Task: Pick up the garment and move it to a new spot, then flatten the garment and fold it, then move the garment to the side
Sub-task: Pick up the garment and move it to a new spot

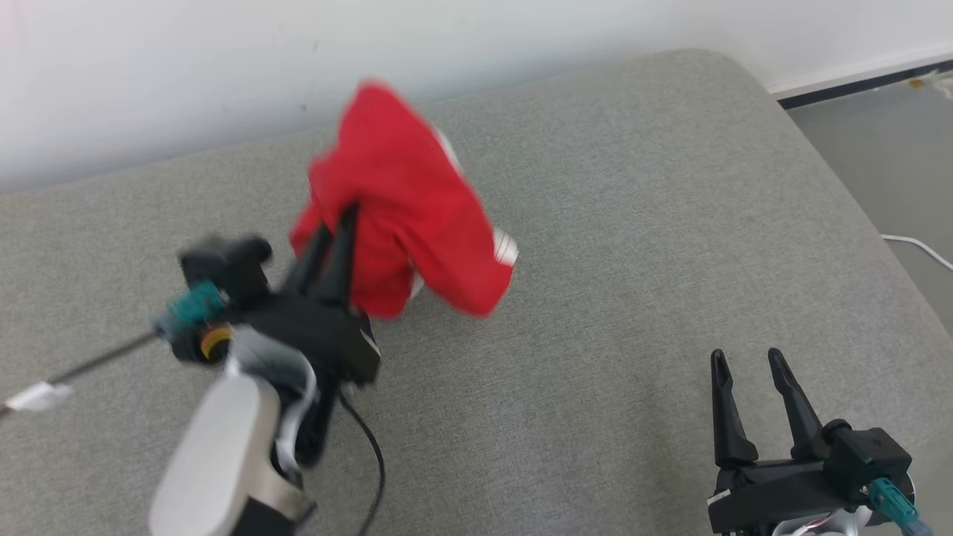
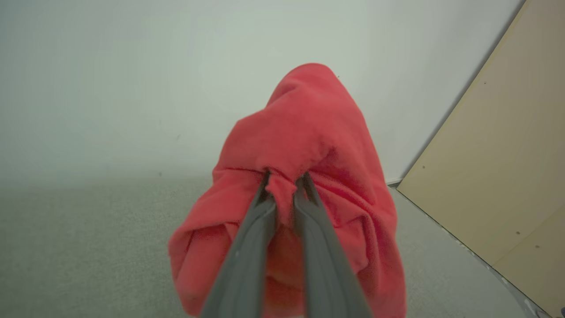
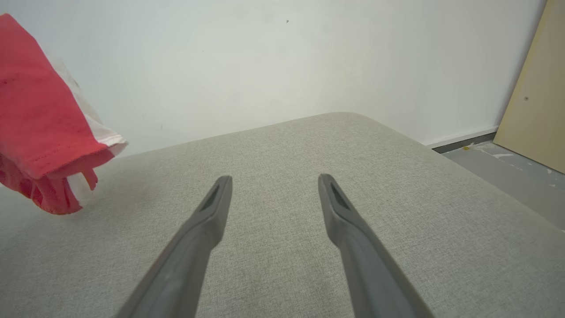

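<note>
The garment (image 1: 409,208) is a red cloth with white trim, bunched up and lifted off the grey cushioned surface (image 1: 633,223). My left gripper (image 1: 339,216) is shut on a fold of it, and the cloth drapes over and past the fingertips. In the left wrist view the garment (image 2: 304,176) hangs around both fingers, a pinch of red held between them at my left gripper (image 2: 284,181). My right gripper (image 1: 747,357) stands open at the lower right, above bare surface. In the right wrist view my right gripper (image 3: 273,179) holds nothing, and the garment (image 3: 39,119) hangs at the far left.
A white wall (image 1: 223,59) runs along the far edge of the cushioned surface. Grey floor (image 1: 878,156) with a white cable (image 1: 919,249) lies to the right. A beige board (image 2: 499,176) leans beside the wall on the right.
</note>
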Motion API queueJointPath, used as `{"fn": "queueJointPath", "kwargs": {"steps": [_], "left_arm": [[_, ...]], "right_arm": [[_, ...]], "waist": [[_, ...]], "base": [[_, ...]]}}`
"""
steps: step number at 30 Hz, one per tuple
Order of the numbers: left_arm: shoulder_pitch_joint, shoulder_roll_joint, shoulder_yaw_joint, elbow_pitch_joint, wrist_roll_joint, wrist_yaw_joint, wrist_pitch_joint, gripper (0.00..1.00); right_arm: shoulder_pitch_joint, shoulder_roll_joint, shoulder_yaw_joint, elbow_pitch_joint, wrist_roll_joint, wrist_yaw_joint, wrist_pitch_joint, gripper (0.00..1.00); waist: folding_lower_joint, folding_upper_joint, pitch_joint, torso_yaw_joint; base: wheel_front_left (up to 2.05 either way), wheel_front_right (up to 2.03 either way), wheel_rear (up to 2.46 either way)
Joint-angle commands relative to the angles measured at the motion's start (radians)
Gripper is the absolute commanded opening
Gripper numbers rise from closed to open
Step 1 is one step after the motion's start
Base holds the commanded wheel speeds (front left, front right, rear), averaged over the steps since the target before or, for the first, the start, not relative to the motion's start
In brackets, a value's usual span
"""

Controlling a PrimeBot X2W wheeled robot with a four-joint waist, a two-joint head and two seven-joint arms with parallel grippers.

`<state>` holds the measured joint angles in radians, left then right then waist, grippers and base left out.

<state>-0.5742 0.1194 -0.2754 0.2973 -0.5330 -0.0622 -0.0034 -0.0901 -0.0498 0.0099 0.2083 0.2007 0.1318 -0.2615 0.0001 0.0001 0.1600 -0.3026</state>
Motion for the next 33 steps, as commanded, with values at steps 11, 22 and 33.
{"fn": "queueJointPath", "kwargs": {"steps": [11,22,33], "left_arm": [[0.070,-0.046,-0.096,0.245,0.003,-0.035,-0.083,1.00],[0.061,-0.009,-0.106,0.173,0.028,-0.034,-0.228,1.00],[0.238,0.131,0.004,0.021,0.060,0.009,-0.261,1.00]], "right_arm": [[-0.009,-0.001,0.005,-0.005,-0.019,-0.002,-0.005,1.00],[0.030,-0.001,-0.006,-0.012,-0.035,-0.002,-0.003,1.00],[0.077,-0.001,-0.027,-0.037,-0.048,-0.002,0.008,1.00]], "waist": [[-0.0001,-0.0001,0.000,0.059],[-0.0001,-0.0001,-0.074,0.157],[-0.0001,-0.0001,-0.138,0.248]], "base": [[0.00,0.00,0.00],[0.00,0.00,0.00],[0.00,0.00,0.00]]}}
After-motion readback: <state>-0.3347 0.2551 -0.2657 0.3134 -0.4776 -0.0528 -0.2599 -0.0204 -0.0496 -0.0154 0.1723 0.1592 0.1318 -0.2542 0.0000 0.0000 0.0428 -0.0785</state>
